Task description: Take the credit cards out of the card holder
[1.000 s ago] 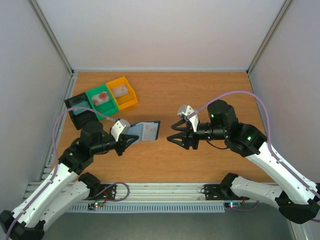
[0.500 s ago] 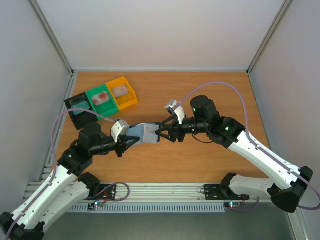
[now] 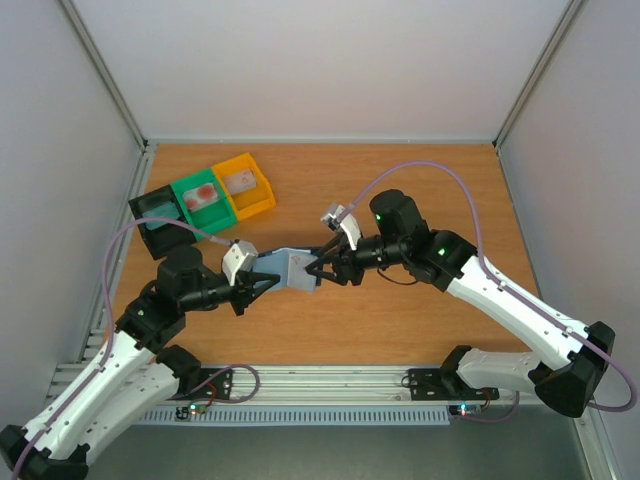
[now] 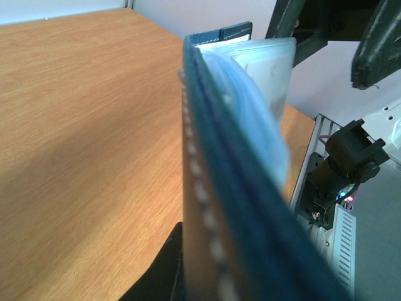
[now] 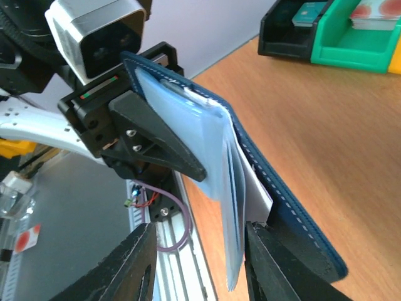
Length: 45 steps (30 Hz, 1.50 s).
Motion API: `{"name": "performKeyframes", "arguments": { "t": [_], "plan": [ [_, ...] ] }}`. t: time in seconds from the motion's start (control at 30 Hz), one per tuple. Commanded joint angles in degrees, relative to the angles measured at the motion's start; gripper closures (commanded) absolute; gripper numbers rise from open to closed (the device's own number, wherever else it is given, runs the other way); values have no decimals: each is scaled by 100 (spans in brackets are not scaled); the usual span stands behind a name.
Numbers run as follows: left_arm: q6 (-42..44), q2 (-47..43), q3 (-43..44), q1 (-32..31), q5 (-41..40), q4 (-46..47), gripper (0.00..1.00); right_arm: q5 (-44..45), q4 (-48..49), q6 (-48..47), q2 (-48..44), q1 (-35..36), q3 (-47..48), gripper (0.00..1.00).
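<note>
Pale walls enclosed the wooden bench (image 3: 420, 190). Above its near-left middle, the left fingers (image 3: 258, 284) clamped the card holder (image 3: 293, 268), and the right fingers (image 5: 133, 269) stood spread astride its free edge. The right wrist view showed its pale sleeves fanned. Near the far-left corner, the black bin (image 3: 158, 222), green bin (image 3: 213, 209) and yellow bin (image 3: 256, 197) held credit cards (image 3: 203, 194).

Plenty of open table (image 3: 330, 170) far and right. Bins (image 3: 205, 195) crowd the far-left corner. In the middle, the left gripper (image 3: 262, 283) and right gripper (image 3: 322, 268) meet at the wallet (image 3: 292, 265), blocking passage.
</note>
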Motion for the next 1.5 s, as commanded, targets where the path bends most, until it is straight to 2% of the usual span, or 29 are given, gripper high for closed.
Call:
{"name": "performKeyframes", "arguments": {
  "t": [0.0, 0.13, 0.3, 0.47, 0.67, 0.87, 0.9, 1.03, 1.1, 1.2, 1.33, 1.47],
  "plan": [
    [-48, -58, -88, 17, 64, 446, 100, -597, 89, -56, -54, 12, 4, 62],
    [-32, -52, -93, 17, 41, 448, 100, -663, 61, -15, 41, 10, 12, 67],
    [-33, -66, -49, 17, 149, 456, 100, 535, -22, 171, 207, 10, 70, 75],
    [-53, -58, -25, 17, 349, 524, 100, 83, 184, 209, 375, 10, 40, 78],
    [-137, -18, -13, 17, 342, 585, 100, -399, 261, -69, 145, 10, -162, 99],
    [-321, 36, -61, 18, 66, 617, 100, -574, 157, -261, -166, 11, -322, 99],
    [-354, 44, -81, 17, -16, 630, 97, -641, 146, -252, -174, 10, -313, 99],
    [-460, 39, -154, 22, -304, 675, 61, -369, 113, -104, -160, 8, -306, 99],
    [-446, 3, -149, 17, -471, 602, 50, 13, 60, 23, -103, -18, -313, 99],
    [-294, -43, -25, 33, -687, 451, 44, 548, -20, 432, 92, -195, -242, 99],
    [35, -101, 54, 50, -485, 476, 35, 1560, -284, 978, 469, -541, -132, 99],
    [49, -122, 71, 52, -372, 544, 34, 1514, -339, 1073, 780, -644, 13, 99]
  ]
}}
